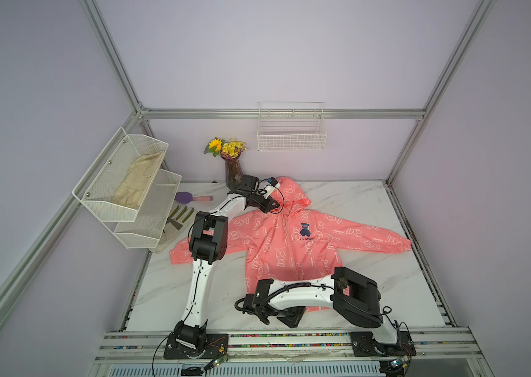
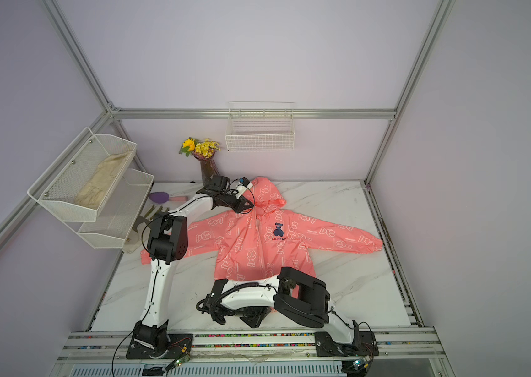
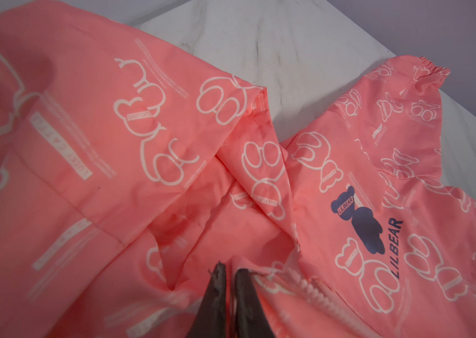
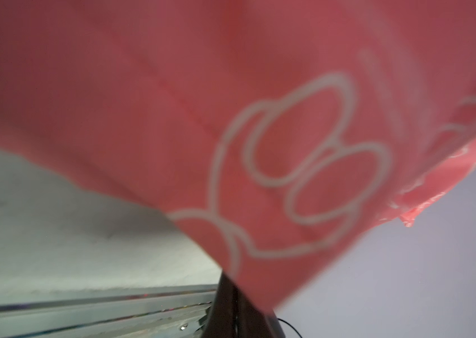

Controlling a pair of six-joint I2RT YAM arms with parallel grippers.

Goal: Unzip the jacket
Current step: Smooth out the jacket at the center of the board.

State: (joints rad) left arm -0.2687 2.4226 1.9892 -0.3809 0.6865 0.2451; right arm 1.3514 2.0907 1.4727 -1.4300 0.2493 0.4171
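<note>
Left jaws: nearly together, a thin slit between them. The tips sit at the collar, just beside the top end of the zipper. I can't tell whether they pinch anything.
Right jaws: closed on the hem at 6 o'clock. The cloth is lifted off the surface and drapes across my right wrist view.
Jacket: flat on its back mid-surface, with the hood at 12 and the sleeves out to 3 and 9. My left elbow hangs over the 9 o'clock sleeve.
Zipper state: looks done up along the chest. I can't make out the slider or pull tab.
Handling: thin, light, soft and slick, so it will likely bunch and slide on the marble rather than resist. I judge the hem needs pinning for tension.
Where to grip: the small pull tab at the neck, not loose cloth, then draw it toward 6.
Edges: the collar folds crowd the zipper top, so it's easy to nip fabric there.
Room: bare surface at 1 to 2 and 4 to 5 o'clock, either side of the sleeve. The 9 to 11 side is tighter, with the vase, the brush and the mesh rack.
Risk: my right forearm lies across the hem, in the zipper's path.
</note>
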